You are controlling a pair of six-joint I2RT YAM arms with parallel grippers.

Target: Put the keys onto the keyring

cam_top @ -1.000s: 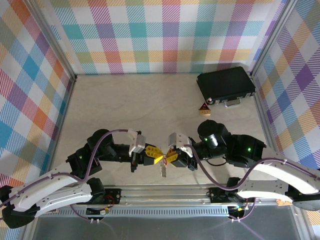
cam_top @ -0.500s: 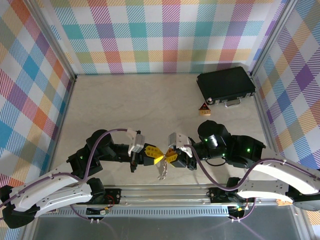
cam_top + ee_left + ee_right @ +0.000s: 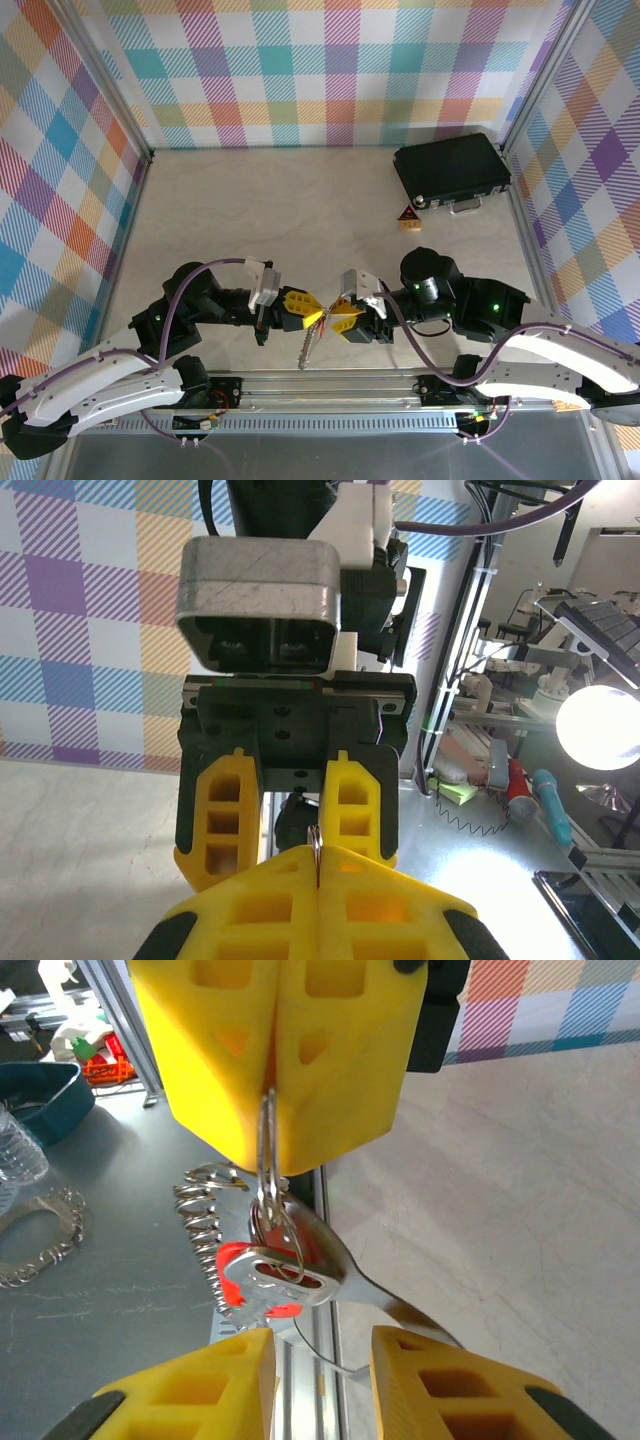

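Keyring (image 3: 200, 1222) hangs over the near edge of the table (image 3: 250, 210), between the two arms, its thin top wire pinched tight in the left gripper (image 3: 272, 1120). The red-headed key (image 3: 240, 1260) dangles against it; whether it is truly threaded on I cannot tell. The right gripper (image 3: 320, 1385) sits just right of it, jaws apart, holding nothing. The risk (my judgement): if the key only rests there, a jolt or a loosened pinch would drop it past the rail (image 3: 330, 385).
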